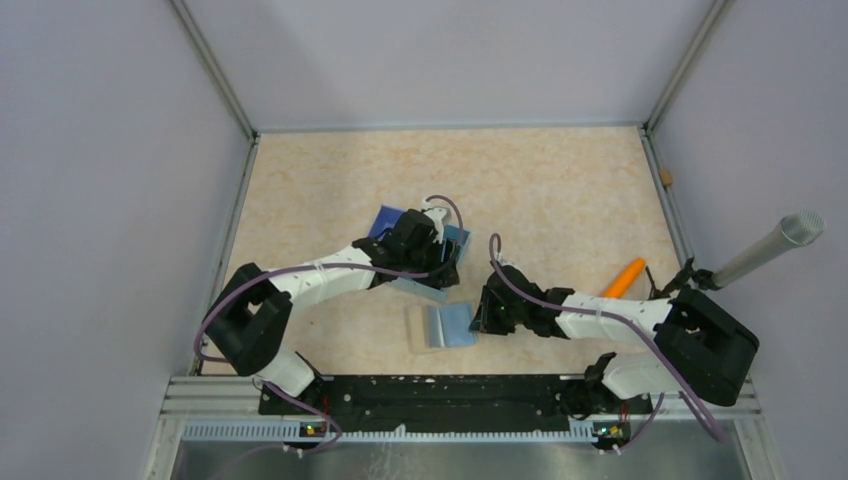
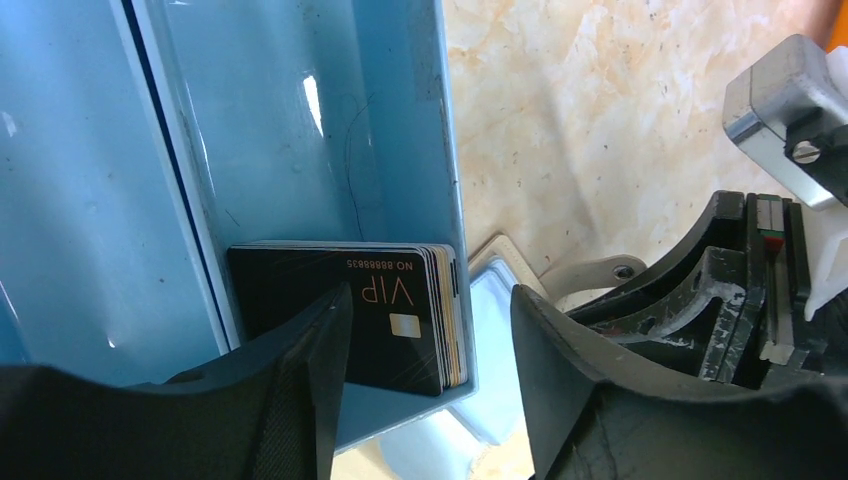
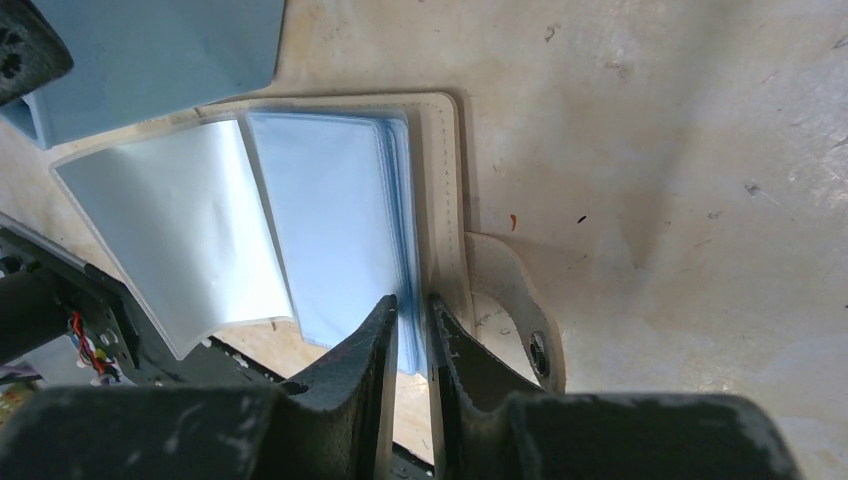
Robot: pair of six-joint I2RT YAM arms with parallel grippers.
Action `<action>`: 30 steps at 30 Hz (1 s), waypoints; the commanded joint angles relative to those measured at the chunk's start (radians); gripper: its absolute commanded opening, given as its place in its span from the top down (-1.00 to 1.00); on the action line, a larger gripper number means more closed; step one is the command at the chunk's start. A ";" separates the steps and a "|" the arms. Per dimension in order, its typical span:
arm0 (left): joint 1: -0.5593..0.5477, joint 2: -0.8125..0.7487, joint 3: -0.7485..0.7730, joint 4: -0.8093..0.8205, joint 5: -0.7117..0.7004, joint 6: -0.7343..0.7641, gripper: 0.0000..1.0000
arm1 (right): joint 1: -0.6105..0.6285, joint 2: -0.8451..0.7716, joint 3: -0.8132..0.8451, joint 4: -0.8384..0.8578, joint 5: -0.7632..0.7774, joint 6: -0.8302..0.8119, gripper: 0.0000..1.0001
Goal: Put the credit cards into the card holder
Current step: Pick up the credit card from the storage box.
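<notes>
The credit cards [image 2: 390, 310], a dark stack printed VIP, lie in a corner of the blue tray [image 2: 300, 120], tight against its wall. My left gripper [image 2: 430, 300] hangs over them with jaws spread wide, straddling that tray wall. One finger is above the stack and the other is outside the tray, gripping nothing. Just outside the tray lies the card holder [image 3: 445, 180], opened flat. My right gripper [image 3: 412, 300] has jaws nearly together, pinching the edge of its clear sleeves [image 3: 330, 220].
</notes>
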 commanded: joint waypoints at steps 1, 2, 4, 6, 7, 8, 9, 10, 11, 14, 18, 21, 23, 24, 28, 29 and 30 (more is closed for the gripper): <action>-0.006 -0.015 0.009 0.041 0.056 -0.009 -0.22 | 0.006 -0.004 -0.018 -0.002 0.004 0.003 0.67; -0.007 -0.020 0.008 0.041 0.056 -0.009 -0.19 | 0.005 -0.004 -0.018 -0.003 0.004 0.003 0.67; -0.009 -0.026 0.006 0.041 0.057 -0.009 -0.15 | 0.006 -0.003 -0.017 -0.002 0.004 0.004 0.67; -0.010 -0.028 0.004 0.042 0.064 -0.009 -0.12 | 0.006 -0.002 -0.017 0.000 0.004 0.004 0.67; -0.012 -0.028 0.003 0.042 0.067 -0.009 -0.10 | 0.006 -0.002 -0.017 0.000 0.005 0.004 0.67; -0.012 -0.026 0.002 0.042 0.067 -0.009 -0.09 | 0.005 -0.001 -0.018 0.000 0.004 0.003 0.67; -0.012 -0.023 0.001 0.041 0.068 -0.009 -0.07 | 0.006 -0.001 -0.017 0.001 0.002 0.004 0.67; -0.013 -0.022 0.000 0.040 0.068 -0.009 -0.04 | 0.006 0.000 -0.018 0.001 0.003 0.004 0.67; -0.013 -0.021 0.000 0.037 0.067 -0.008 -0.01 | 0.005 0.000 -0.019 0.002 0.003 0.005 0.67; -0.015 -0.027 -0.002 0.033 0.059 -0.007 0.08 | 0.006 0.001 -0.022 0.003 0.004 0.006 0.67; -0.018 -0.032 -0.001 0.034 0.057 -0.009 0.18 | 0.006 0.004 -0.023 0.008 0.003 0.008 0.67; -0.019 -0.031 -0.002 0.034 0.053 -0.009 0.27 | 0.006 0.005 -0.024 0.008 0.004 0.007 0.67; -0.021 -0.028 0.001 0.028 0.044 -0.005 0.30 | 0.005 0.004 -0.023 0.007 0.003 0.007 0.67; -0.020 -0.027 0.003 0.024 0.038 -0.002 0.31 | 0.005 0.003 -0.024 0.007 0.003 0.007 0.67; -0.021 -0.028 0.008 0.007 0.009 0.011 0.35 | 0.006 0.001 -0.025 0.006 0.004 0.008 0.67; -0.020 -0.027 0.009 0.001 -0.001 0.013 0.36 | 0.005 0.001 -0.025 0.005 0.004 0.008 0.67; -0.020 -0.027 0.009 -0.005 -0.010 0.015 0.36 | 0.006 0.001 -0.024 0.005 0.004 0.008 0.67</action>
